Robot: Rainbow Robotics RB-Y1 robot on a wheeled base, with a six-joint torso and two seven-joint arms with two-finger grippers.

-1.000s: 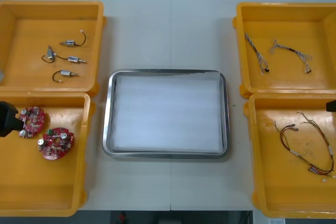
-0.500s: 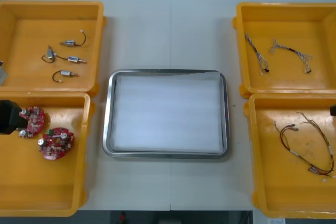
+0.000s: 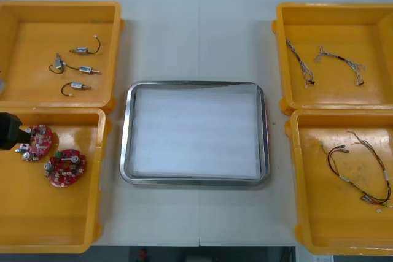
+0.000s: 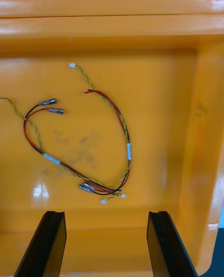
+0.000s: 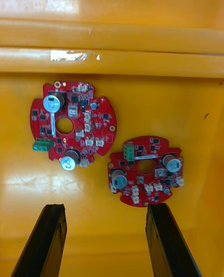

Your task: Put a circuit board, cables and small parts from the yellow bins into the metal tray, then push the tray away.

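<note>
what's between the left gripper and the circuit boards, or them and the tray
Nothing visible: the open left gripper faces two red circuit boards bare in the near left yellow bin. Only that bin's wall stands between them and the metal tray. The right gripper hangs over red and yellow cables.

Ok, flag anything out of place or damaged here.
Nothing stands out. The metal tray sits square; circuit boards, cables and small metal parts lie inside their yellow bins. Left pincer open over the boards, right pincer open over a red and yellow cable.
</note>
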